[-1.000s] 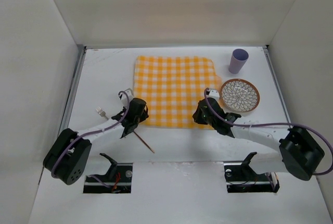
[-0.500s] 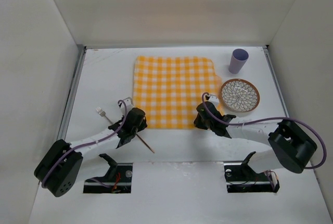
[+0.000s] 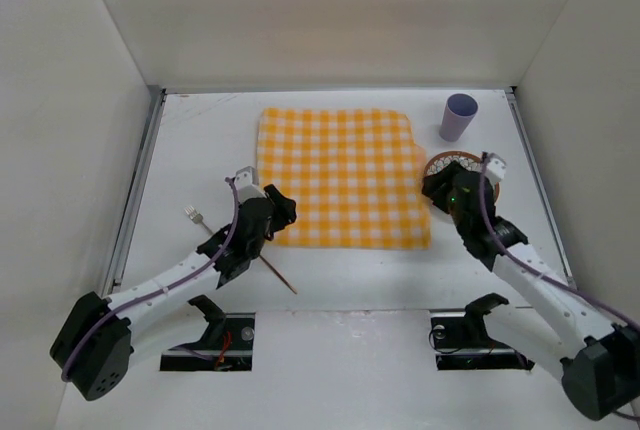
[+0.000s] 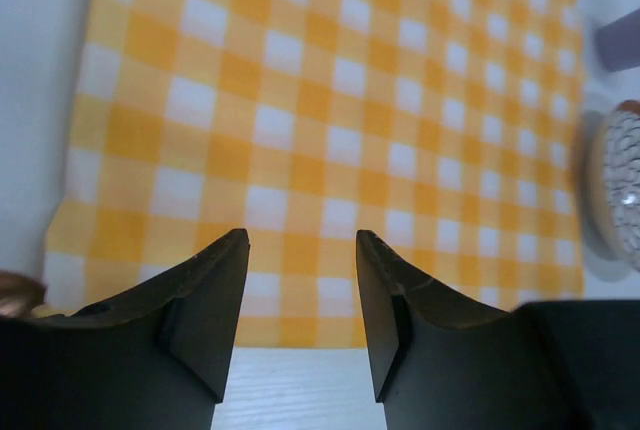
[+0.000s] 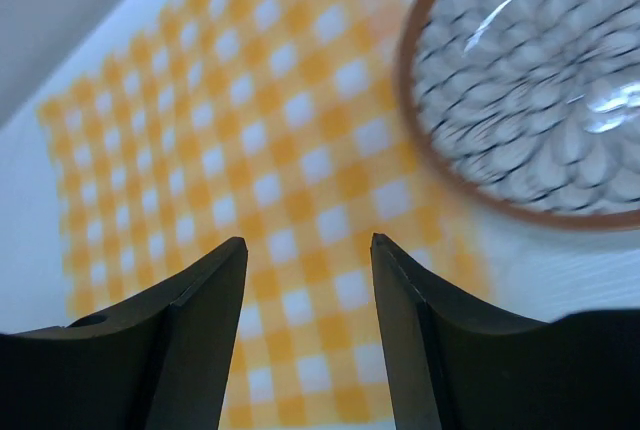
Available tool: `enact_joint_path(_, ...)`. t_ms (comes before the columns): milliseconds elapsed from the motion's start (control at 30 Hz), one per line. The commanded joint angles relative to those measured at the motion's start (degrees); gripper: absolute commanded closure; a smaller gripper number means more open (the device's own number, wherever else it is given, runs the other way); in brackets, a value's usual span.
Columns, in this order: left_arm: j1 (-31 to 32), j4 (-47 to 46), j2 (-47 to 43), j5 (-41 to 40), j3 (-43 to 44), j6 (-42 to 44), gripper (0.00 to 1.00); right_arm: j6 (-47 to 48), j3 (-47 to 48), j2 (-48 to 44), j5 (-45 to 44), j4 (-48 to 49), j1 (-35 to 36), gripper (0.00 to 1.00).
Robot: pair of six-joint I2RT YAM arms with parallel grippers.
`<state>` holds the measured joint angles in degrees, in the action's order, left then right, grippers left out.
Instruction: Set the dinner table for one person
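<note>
Looking down, I see the white desk (image 3: 200, 140) spreading beneath both arms, with a yellow checked cloth (image 3: 340, 175) at its middle. My left claw (image 4: 300, 240) hovers over the cloth's near left corner, jaws apart and empty. My right claw (image 5: 308, 245) hangs over the cloth's right edge beside a patterned plate (image 5: 520, 90), also spread and gripping nothing. A purple cup (image 3: 459, 116) stands behind the plate.

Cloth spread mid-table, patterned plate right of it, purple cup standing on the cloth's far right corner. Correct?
No: the top external view shows the purple cup standing on the bare dinner table beside the cloth, off its far right corner. Rest holds.
</note>
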<state>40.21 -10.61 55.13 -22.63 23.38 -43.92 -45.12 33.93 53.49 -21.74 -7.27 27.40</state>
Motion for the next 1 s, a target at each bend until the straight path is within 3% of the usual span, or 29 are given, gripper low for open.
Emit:
enact_joint_path(0, 0.6, -10.2, 0.1, -1.4, 2.6, 4.8, 0.54, -1.0, 0.0, -4.4, -3.0, -6.3, -8.5, 0.41)
enact_joint_path(300, -5.0, -20.6, -2.7, -2.9, -4.9, 7.7, 0.51, -0.8, -4.0, -4.6, -5.9, -9.6, -31.0, 0.37)
enact_joint_path(500, -10.2, -20.9, -6.2, -2.3, -8.6, 4.9, 0.50, -2.2, -4.9, 2.5, 0.3, -2.3, -33.9, 0.37)
enact_joint_path(767, -11.5, -21.1, -6.2, -0.7, -9.2, 3.6, 0.49, -6.2, -3.5, 15.5, 4.2, 5.0, -33.4, 0.37)
enact_joint_path(967, -12.0, -22.6, -4.4, -0.6, -9.7, 3.0, 0.48, -9.0, -5.5, 20.2, 8.8, 13.5, -34.7, 0.48)
